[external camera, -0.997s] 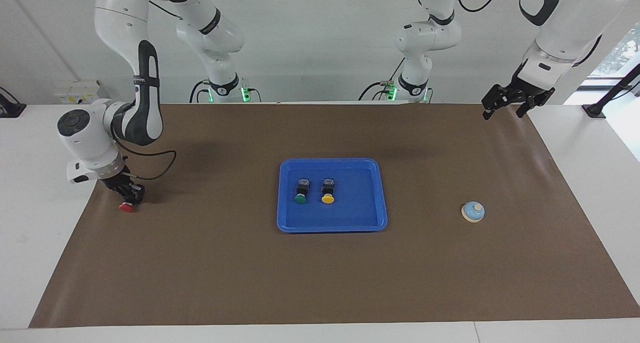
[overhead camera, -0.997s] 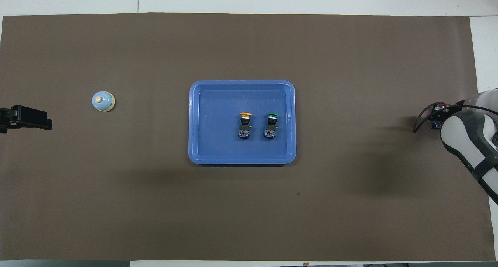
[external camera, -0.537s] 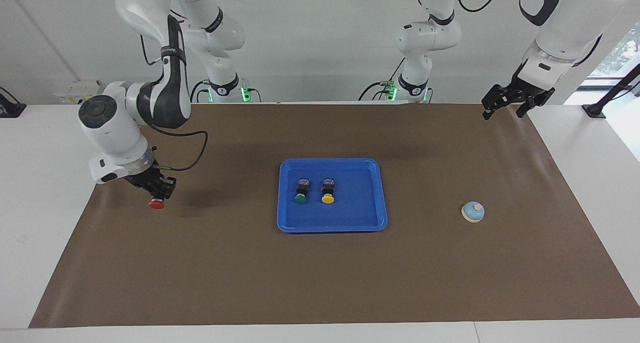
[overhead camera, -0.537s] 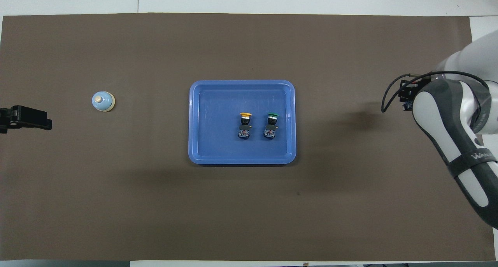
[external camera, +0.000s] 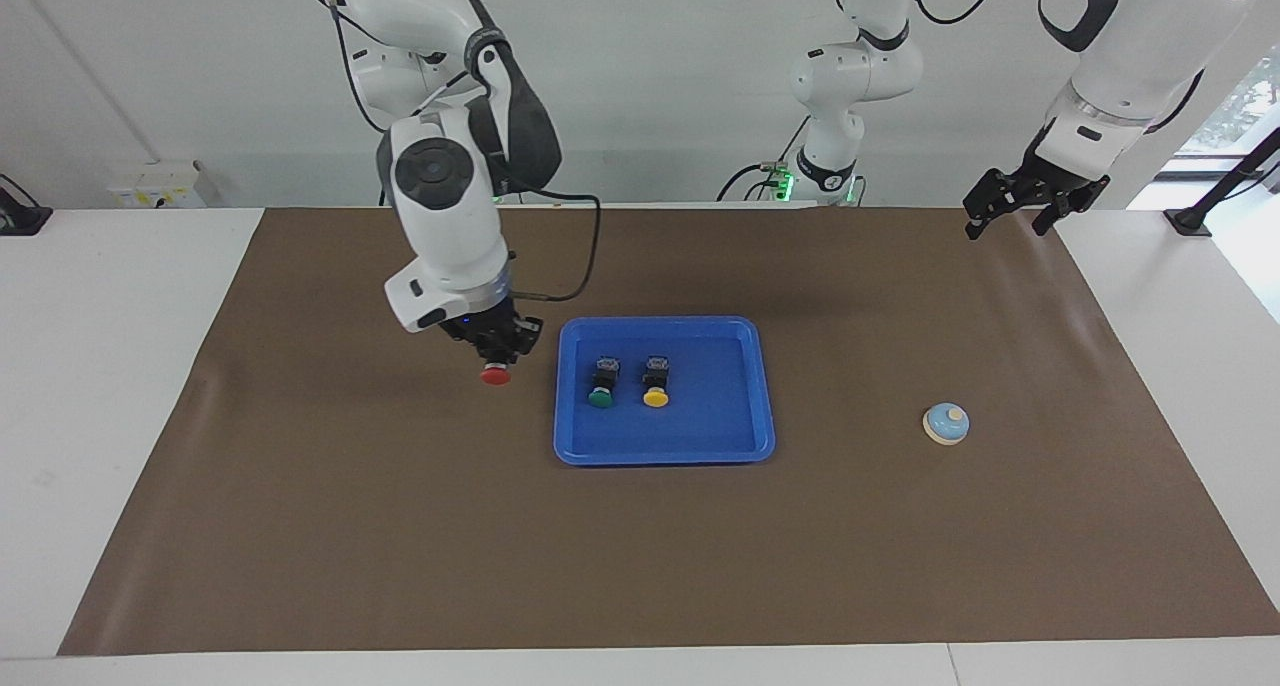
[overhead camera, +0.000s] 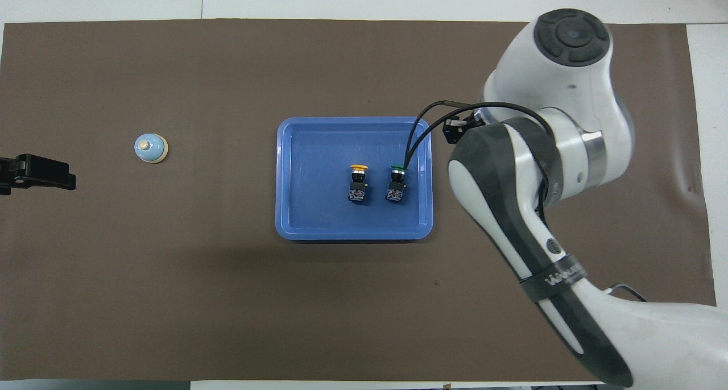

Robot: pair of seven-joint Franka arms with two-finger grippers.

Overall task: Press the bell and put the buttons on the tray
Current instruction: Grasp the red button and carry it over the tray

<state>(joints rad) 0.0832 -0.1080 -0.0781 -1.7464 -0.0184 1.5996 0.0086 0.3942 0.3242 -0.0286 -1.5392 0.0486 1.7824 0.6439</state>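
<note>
The right gripper (external camera: 497, 351) hangs over bare brown mat (external camera: 400, 526) just beside the tray (external camera: 664, 452), clamped on the red button (external camera: 495, 374). Only the tray's low rim sits between it and the tray floor. The green button (external camera: 601, 383) and yellow button (external camera: 656, 382) lie together mid-tray, so the strip nearest the gripper is free, same for the end toward the bell (external camera: 946, 424). The left gripper (external camera: 1008, 209) waits, jaws apart, over the mat's edge, well apart.
</note>
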